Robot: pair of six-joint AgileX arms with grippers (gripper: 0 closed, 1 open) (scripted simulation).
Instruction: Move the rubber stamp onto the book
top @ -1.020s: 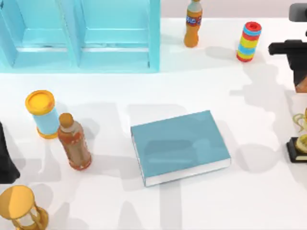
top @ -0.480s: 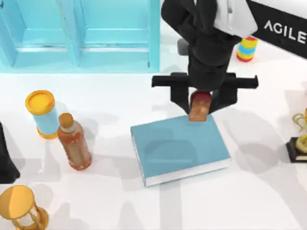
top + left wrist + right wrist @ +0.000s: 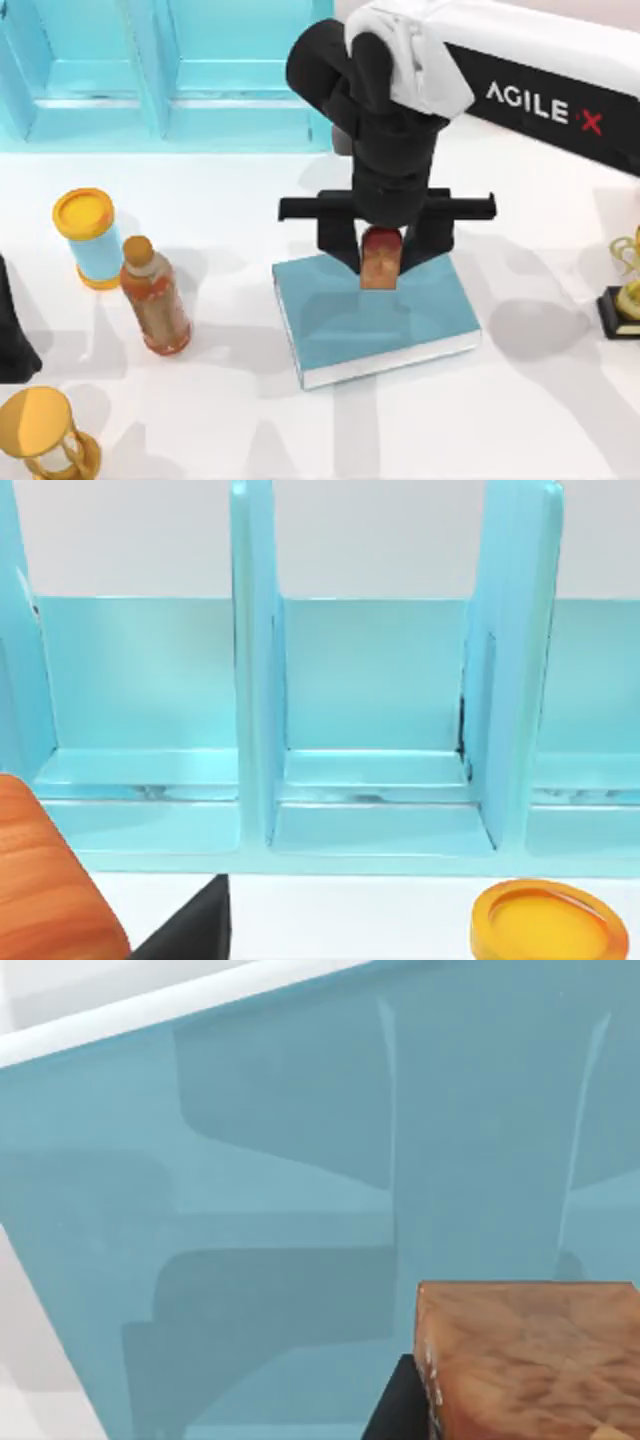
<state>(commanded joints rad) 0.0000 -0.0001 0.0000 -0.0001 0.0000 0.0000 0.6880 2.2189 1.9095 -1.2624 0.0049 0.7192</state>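
Your right pincer has swung in from the surface's right edge and now hangs over the book, clamped on the stamp. A second ago the book lay bare and the arm was only at the far right; half a second ago the stamp was just reaching the book's far edge. Now it sits further in, over the far half of the cover, upright between the two fingers.

In the right wrist view the stamp's tan base hangs above the teal cover, with the arm's shadow spread across it. Whether the base is touching yet you cannot tell; it looks close but still carried.

The book itself has not shifted. Your left pincer stays parked at the left edge of the surface, facing the cabinet; its fingers cannot be judged.

For the task, carrying looks nearly done. What likely remains is lowering the stamp onto the cover and letting go, taking care that it stands rather than tips.
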